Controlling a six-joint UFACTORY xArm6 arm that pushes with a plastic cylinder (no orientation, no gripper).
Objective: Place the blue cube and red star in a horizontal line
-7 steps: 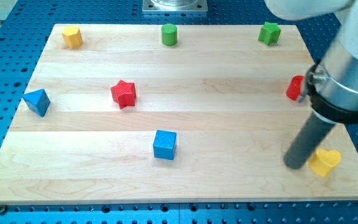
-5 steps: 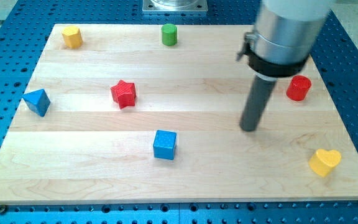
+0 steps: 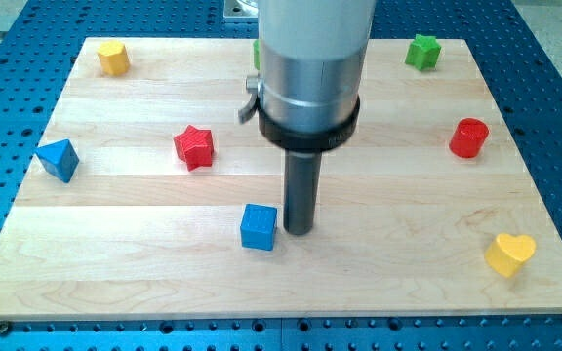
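Note:
The blue cube (image 3: 259,226) sits on the wooden board (image 3: 115,263) below the middle. The red star (image 3: 194,146) lies up and to the left of it. My tip (image 3: 298,230) stands just to the right of the blue cube, close to its right side or touching it; I cannot tell which. The arm's body hides the board above the tip.
A blue triangular block (image 3: 58,159) is at the left edge. A yellow block (image 3: 113,57) is at the top left. A green star (image 3: 422,51) is at the top right. A red cylinder (image 3: 468,137) is at the right, a yellow heart (image 3: 509,253) at the bottom right. A green cylinder is mostly hidden behind the arm.
My tip has swept from the bottom right, beside the yellow heart, leftward across the board to the blue cube's right side. No block has visibly moved.

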